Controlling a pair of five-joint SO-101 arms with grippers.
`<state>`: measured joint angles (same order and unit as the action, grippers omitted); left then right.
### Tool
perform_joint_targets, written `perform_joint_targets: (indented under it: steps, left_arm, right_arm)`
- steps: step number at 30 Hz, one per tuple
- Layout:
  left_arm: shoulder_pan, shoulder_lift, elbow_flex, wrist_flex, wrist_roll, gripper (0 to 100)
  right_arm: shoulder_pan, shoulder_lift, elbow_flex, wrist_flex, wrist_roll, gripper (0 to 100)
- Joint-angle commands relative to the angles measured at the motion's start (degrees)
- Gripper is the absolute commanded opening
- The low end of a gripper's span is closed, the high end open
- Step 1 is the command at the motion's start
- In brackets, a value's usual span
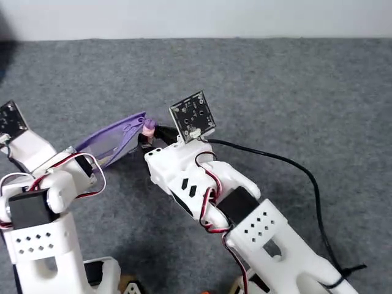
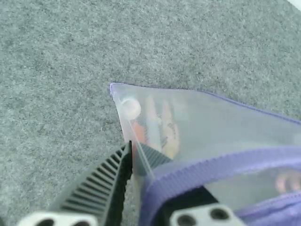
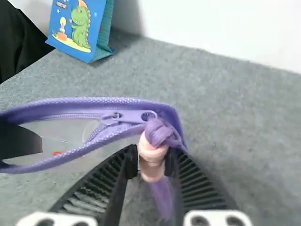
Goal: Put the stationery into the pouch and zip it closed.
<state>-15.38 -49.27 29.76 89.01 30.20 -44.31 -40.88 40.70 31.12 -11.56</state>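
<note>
Pouch (image 1: 113, 139): clear plastic with purple trim, held between my two arms over the grey table (image 1: 294, 86), a little to my left of its middle. In the high view it stands on its long edge with the zipper side up. Whether its lower edge touches the table cannot be told. A black cable (image 1: 294, 165) trails across the table from my right arm.

Left wrist view: my left gripper (image 2: 136, 165) is pressed together on one end corner of the pouch (image 2: 211, 127). One ribbed finger (image 2: 106, 186) is in front of the plastic and the other behind it. Through the clear wall the stationery (image 2: 160, 127) shows as pale and orange sticks lying inside, just beside a round white stud (image 2: 130, 108) at the corner.

Right wrist view: my right gripper (image 3: 153, 174) pinches the pull tab (image 3: 151, 157), a pink bead on a purple cord tied to the slider (image 3: 129, 116). The slider sits close to the pouch end nearest this gripper. Beyond it the two rows of the zipper (image 3: 61, 101) run apart, so the mouth is open along that stretch. Behind the pouch, a blue paper bag (image 3: 80, 23) with a dinosaur picture stands at the table's far edge against the white wall (image 3: 211, 23).
</note>
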Motion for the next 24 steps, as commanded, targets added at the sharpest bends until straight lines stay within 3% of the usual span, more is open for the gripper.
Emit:
perform_joint_targets:
  steps: [1, 24]
  left_arm:
    - [-0.4, -0.3, -0.2, -0.4, 0.6, 1]
    - [-0.4, -0.3, 1.0, -0.4, 0.6, 1]
  right_arm:
    - [0.6, -2.3, -0.4, -1.5, 3.0, 7.0]
    - [2.0, 4.6, -0.4, -5.0, 3.1, 7.4]
